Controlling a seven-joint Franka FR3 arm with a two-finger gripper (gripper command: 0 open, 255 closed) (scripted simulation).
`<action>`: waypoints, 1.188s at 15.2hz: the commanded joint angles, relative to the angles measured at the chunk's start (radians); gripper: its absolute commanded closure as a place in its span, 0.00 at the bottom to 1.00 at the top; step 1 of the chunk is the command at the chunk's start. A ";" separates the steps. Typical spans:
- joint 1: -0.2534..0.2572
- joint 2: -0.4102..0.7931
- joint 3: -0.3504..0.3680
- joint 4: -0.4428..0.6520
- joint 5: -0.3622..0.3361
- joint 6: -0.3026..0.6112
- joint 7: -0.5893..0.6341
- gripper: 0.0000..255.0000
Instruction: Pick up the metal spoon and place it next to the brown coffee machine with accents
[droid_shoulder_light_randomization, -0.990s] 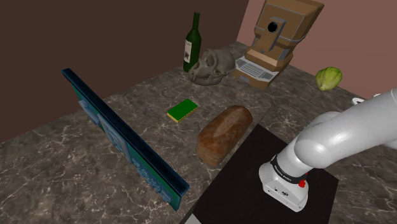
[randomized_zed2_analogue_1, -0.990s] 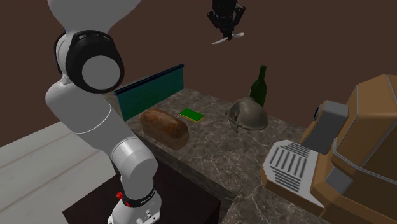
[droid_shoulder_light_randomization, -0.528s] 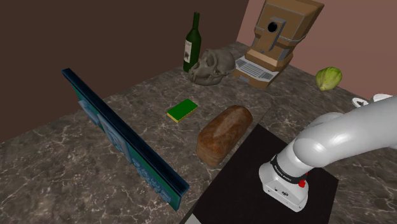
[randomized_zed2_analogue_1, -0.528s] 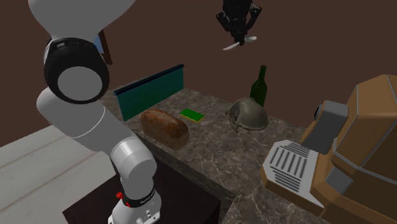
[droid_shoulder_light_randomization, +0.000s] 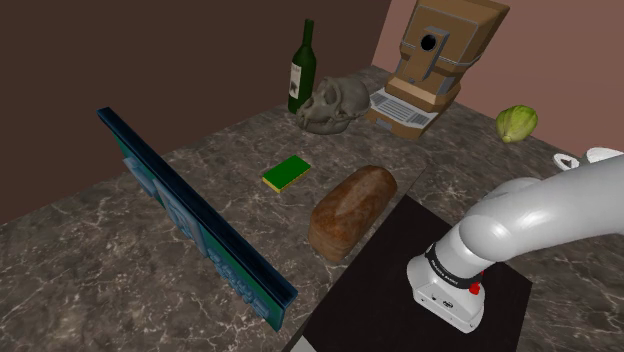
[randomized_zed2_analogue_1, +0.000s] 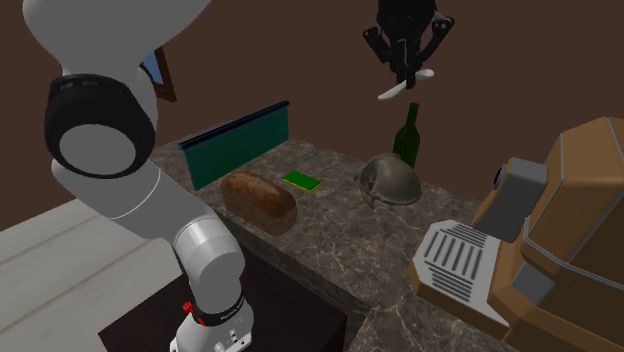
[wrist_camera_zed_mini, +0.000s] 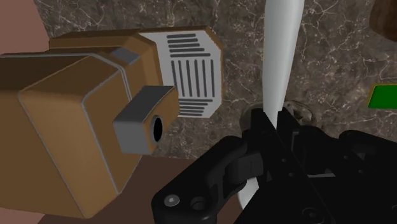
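High above the counter, my black gripper (randomized_zed2_analogue_1: 405, 68) is shut on a pale spoon (randomized_zed2_analogue_1: 402, 87), which hangs tilted above the green bottle (randomized_zed2_analogue_1: 406, 132). In the wrist view the spoon (wrist_camera_zed_mini: 280, 57) is clasped between the fingers of the gripper (wrist_camera_zed_mini: 275, 126), and its long pale handle runs out past them. Below and beside it stands the brown coffee machine (wrist_camera_zed_mini: 76, 121) with its grey ribbed drip tray (wrist_camera_zed_mini: 188, 71). The machine (droid_shoulder_light_randomization: 441, 58) stands at the counter's far corner in the shoulder view, and at the right (randomized_zed2_analogue_1: 565, 225) in the second exterior view.
On the marbled counter (droid_shoulder_light_randomization: 120, 250) sit a grey skull-like object (droid_shoulder_light_randomization: 331, 104), a green bottle (droid_shoulder_light_randomization: 301, 68), a green sponge (droid_shoulder_light_randomization: 287, 172), a bread loaf (droid_shoulder_light_randomization: 351, 211) and a long teal panel (droid_shoulder_light_randomization: 190, 215) standing on edge. A green round vegetable (droid_shoulder_light_randomization: 516, 122) lies right of the machine.
The gripper has carried the spoon toward the second exterior view's right and slightly lower, closer to the coffee machine. The arm's upper links have swung with it.
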 joint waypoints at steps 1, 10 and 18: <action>-0.007 0.008 -0.043 0.017 -0.005 0.000 -0.053 1.00; -0.028 0.104 -0.287 0.147 0.013 -0.002 -0.321 1.00; -0.041 0.168 -0.436 0.176 0.056 0.040 -0.467 1.00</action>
